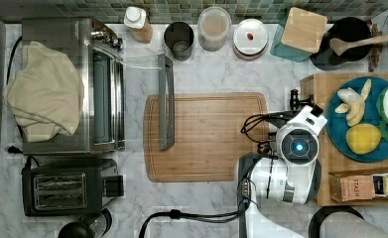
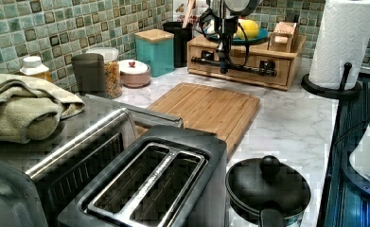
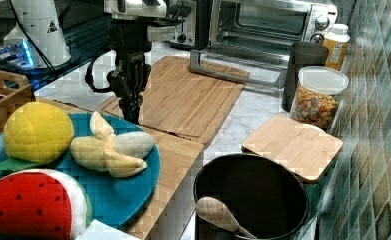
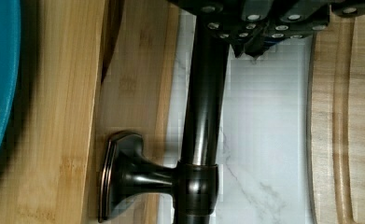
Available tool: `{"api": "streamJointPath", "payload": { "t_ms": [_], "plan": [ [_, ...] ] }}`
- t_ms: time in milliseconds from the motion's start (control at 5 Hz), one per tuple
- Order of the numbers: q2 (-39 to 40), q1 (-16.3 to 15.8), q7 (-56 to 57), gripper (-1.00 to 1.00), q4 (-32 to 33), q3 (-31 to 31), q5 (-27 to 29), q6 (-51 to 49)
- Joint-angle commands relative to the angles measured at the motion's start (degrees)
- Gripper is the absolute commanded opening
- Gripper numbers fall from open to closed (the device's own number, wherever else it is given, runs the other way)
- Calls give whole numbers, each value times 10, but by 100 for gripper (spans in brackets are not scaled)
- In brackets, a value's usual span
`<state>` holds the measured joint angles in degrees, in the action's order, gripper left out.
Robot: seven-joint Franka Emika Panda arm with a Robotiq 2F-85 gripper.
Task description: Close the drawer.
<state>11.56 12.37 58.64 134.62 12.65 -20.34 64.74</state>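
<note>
The drawer [image 2: 243, 72] is a light-wood front under the wooden top that carries the blue fruit plate [image 1: 336, 130]. Its front sits close under that top's edge, with a thin dark gap showing in the wrist view. A long black bar handle [image 4: 203, 112] runs across the front on posts [image 4: 138, 175]; one end pokes out beside the arm [image 1: 294, 98]. My gripper [image 2: 224, 67] hangs straight down in front of the bar. It is shut, and its tip [image 4: 252, 49] lies against the bar's counter side. In the right view the narrow fingertips [image 3: 131, 111] drop behind the wooden top's edge.
A bamboo cutting board [image 1: 206, 136] lies on the marble just in front of the drawer. The toaster oven's open door [image 1: 165, 101] reaches over the board's far side. A paper towel roll [image 2: 341, 42] stands at the left view's right. Jars and canisters [image 1: 214, 27] line the tiled wall.
</note>
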Motion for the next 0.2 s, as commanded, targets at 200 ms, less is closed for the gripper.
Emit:
{"api": "streamJointPath", "payload": {
  "t_ms": [200],
  "plan": [
    [42, 77, 25, -100, -56, 72, 0, 24]
  ]
}}
